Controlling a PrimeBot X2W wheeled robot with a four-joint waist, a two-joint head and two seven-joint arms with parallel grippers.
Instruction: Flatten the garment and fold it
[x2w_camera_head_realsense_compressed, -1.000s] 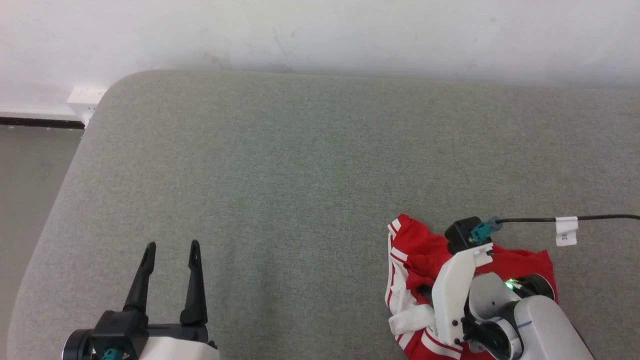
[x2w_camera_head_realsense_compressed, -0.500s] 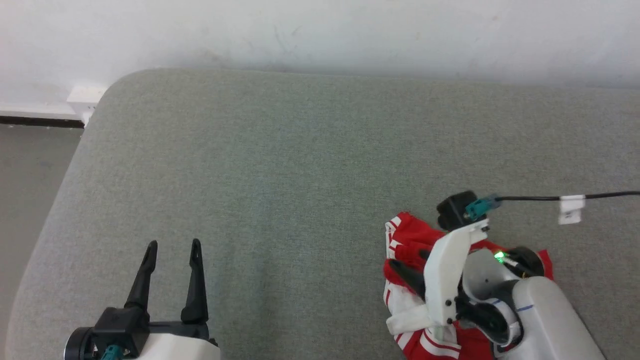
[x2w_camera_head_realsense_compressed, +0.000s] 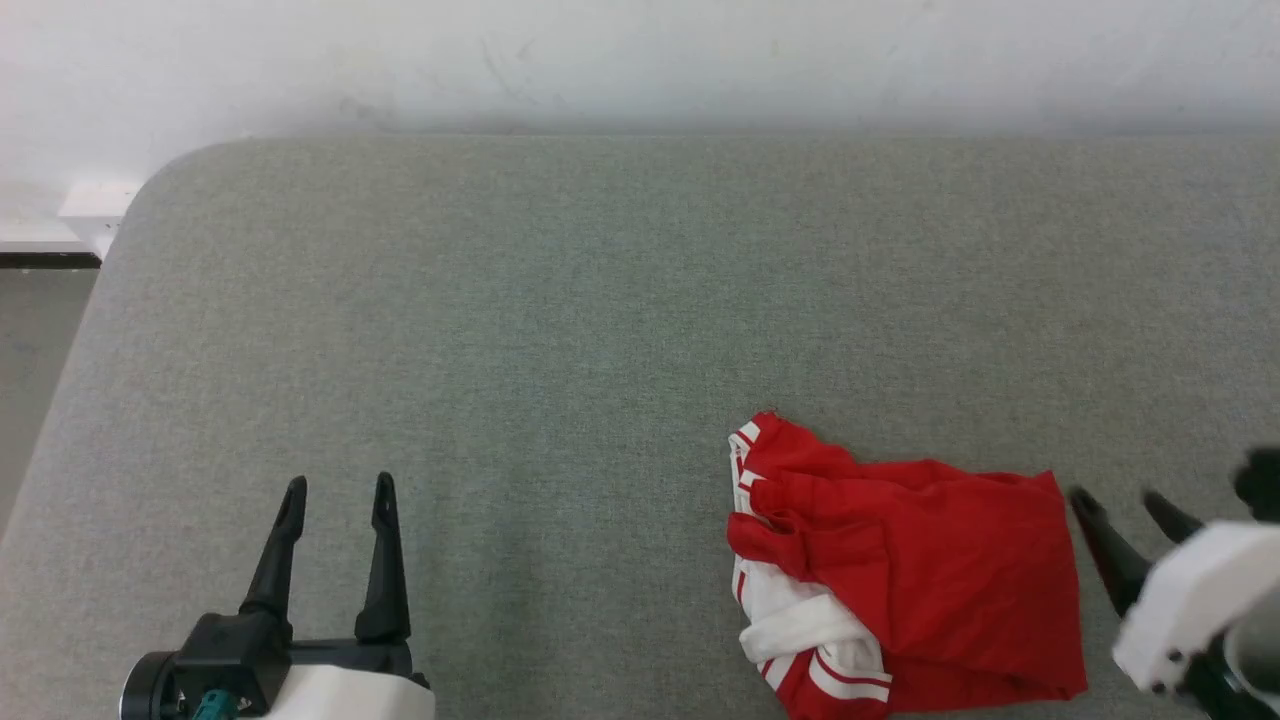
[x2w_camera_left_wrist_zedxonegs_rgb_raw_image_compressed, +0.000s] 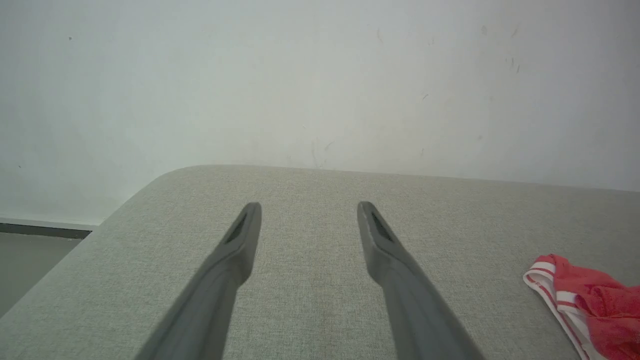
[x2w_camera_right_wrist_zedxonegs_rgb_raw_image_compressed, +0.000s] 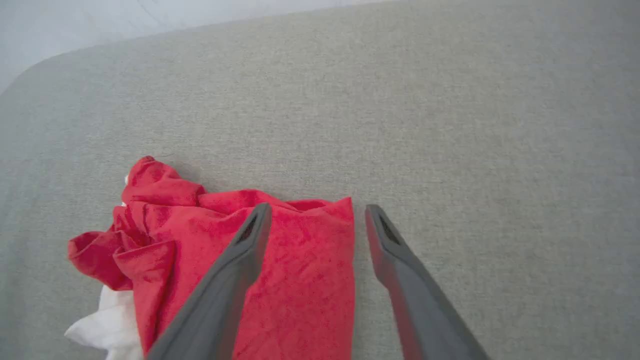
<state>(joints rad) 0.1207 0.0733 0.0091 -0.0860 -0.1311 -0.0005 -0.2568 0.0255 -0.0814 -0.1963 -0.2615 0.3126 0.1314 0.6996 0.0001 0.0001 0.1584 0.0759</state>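
Garment (x2w_camera_head_realsense_compressed: 930, 570): crumpled, red, white striped trim; loose on grey fabric surface (x2w_camera_head_realsense_compressed: 600, 350), just left of right fingers (x2w_camera_head_realsense_compressed: 1105, 545), spread, empty. Left fingers (x2w_camera_head_realsense_compressed: 385, 560) spread, well apart.

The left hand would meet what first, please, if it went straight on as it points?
The way looks free, though depth is unclear: the left hand points across grey cushion toward the white wall; the garment lies aside.

My head camera looks steeply down on the grey pad (x2w_camera_head_realsense_compressed: 600, 300); both wrist cameras skim low along my fingers (x2w_camera_left_wrist_zedxonegs_rgb_raw_image_compressed: 235, 260) toward the wall (x2w_camera_left_wrist_zedxonegs_rgb_raw_image_compressed: 320, 75), all three sharing the garment (x2w_camera_head_realsense_compressed: 930, 560).
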